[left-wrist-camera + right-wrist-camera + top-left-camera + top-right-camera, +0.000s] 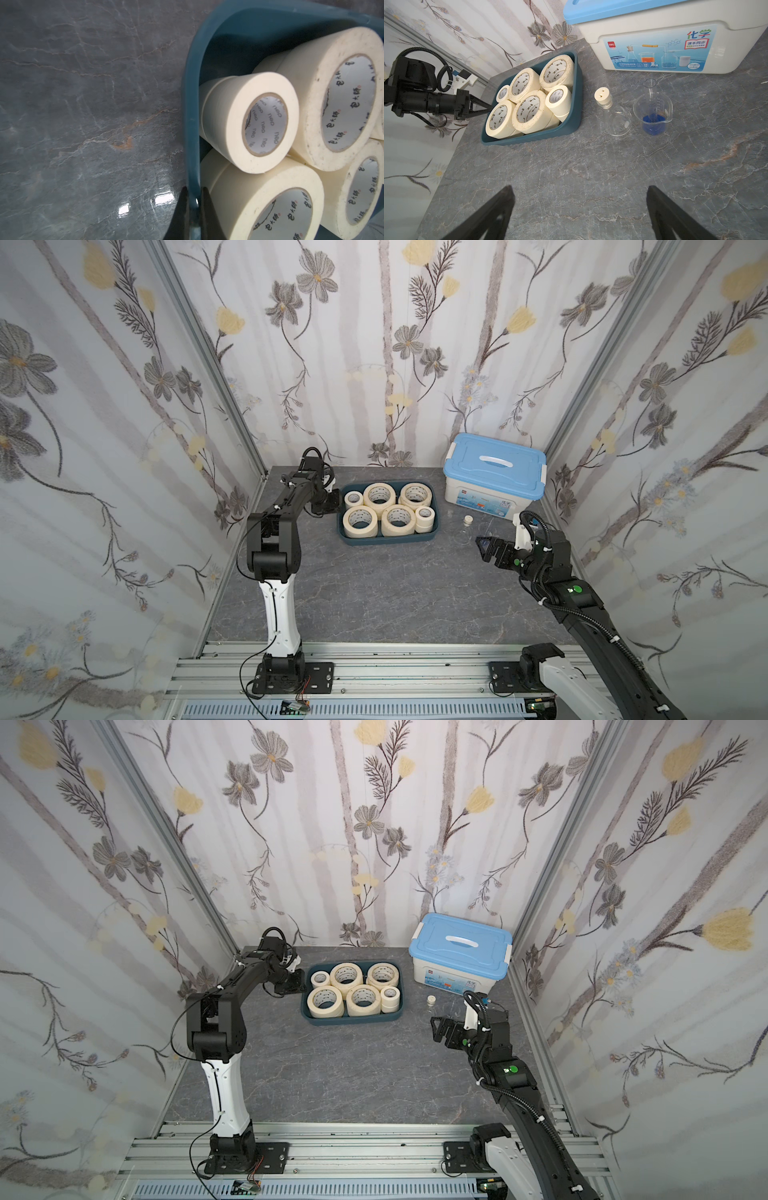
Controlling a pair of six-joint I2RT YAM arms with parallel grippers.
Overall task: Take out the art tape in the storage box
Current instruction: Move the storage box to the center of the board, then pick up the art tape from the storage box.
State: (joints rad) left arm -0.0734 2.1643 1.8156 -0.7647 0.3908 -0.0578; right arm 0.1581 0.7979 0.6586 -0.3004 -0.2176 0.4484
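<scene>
Grey marble tabletop [395, 593] carries the storage box [353, 540] at 12 o'clock, with the art tape [379, 495] all inside. Left gripper [194, 204] is clenched on the box's rim; right gripper [579, 199] hangs released at 3 o'clock.

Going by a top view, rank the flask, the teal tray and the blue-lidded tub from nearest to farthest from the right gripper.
1. Flask: clear glass with a cream stopper, just ahead of the open right gripper.
2. Blue-lidded tub: farther back, in the far right corner.
3. Teal tray: across the table toward the left arm; its near corner comes close to tying with the tub.
</scene>
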